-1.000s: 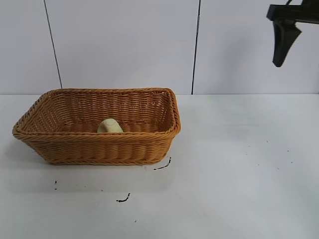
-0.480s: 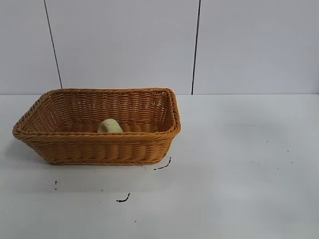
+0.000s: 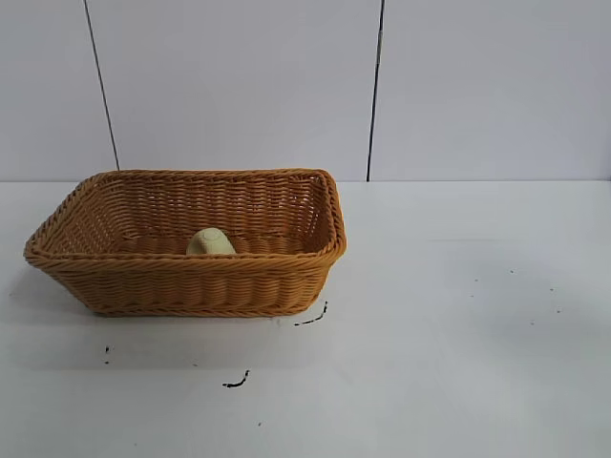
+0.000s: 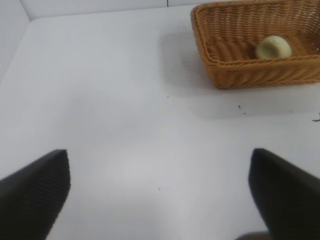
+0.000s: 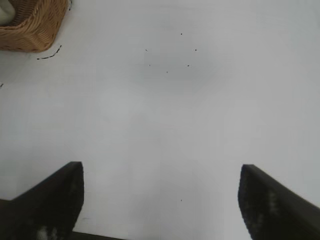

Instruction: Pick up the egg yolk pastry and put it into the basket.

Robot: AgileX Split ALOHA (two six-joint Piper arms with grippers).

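- Small pale yellow-cream domed egg yolk pastry (image 3: 210, 242) sits inside the golden-brown woven wicker basket (image 3: 191, 282), near its front wall, on the white table (image 3: 458, 324).
- Looks light, soft and crumbly; best taken gently across the dome's sides, not squeezed.
- Left tool (image 4: 160, 195) spread wide, holding nothing, well apart from the basket.
- Right tool (image 5: 160, 200) likewise wide and unladen above bare table.
- Pastry's base hidden behind the basket wall; both arms absent from the exterior view.
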